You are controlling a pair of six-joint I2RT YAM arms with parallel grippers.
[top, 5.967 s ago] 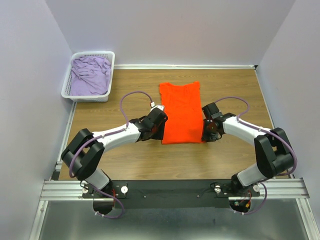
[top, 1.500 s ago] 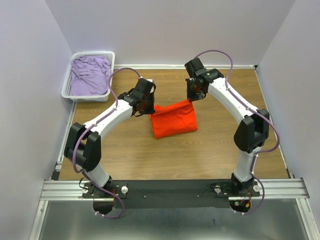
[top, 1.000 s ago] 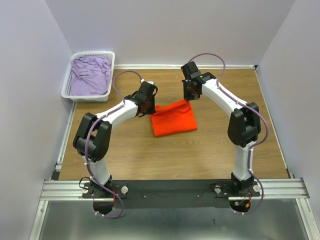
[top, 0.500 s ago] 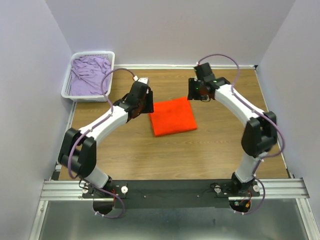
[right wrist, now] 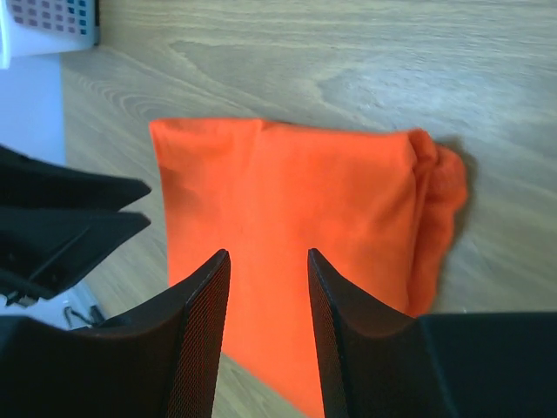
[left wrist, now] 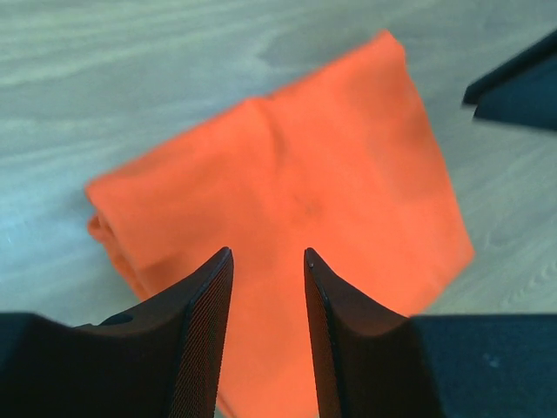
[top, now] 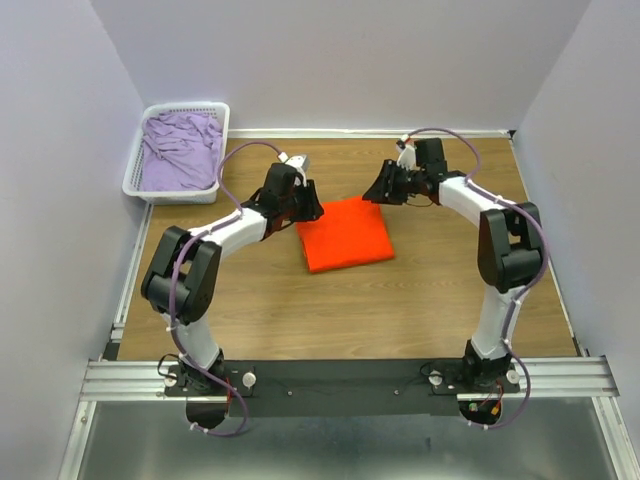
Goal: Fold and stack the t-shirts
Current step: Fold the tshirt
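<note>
The orange t-shirt (top: 346, 233) lies folded into a rough square on the wooden table (top: 330, 310). My left gripper (top: 312, 208) hovers at its far left corner, open, nothing between the fingers; in the left wrist view the orange t-shirt (left wrist: 287, 200) shows past the open left gripper (left wrist: 268, 254). At the far right corner my right gripper (top: 376, 193) is open and empty too. The right wrist view has the orange t-shirt (right wrist: 296, 218) beyond the right gripper (right wrist: 266, 256), with layered edges on the right. The lilac t-shirt (top: 181, 149) lies crumpled in the basket.
The white lattice basket (top: 137, 180) stands at the table's far left corner, against the left wall. Its corner (right wrist: 48, 22) shows at the top left of the right wrist view. Walls close in the table on three sides.
Both grippers held the orange t-shirt's far edge a second ago, then let go and opened. The shirt dropped flat into its fold, and both arms drew slightly back above its far corners.
</note>
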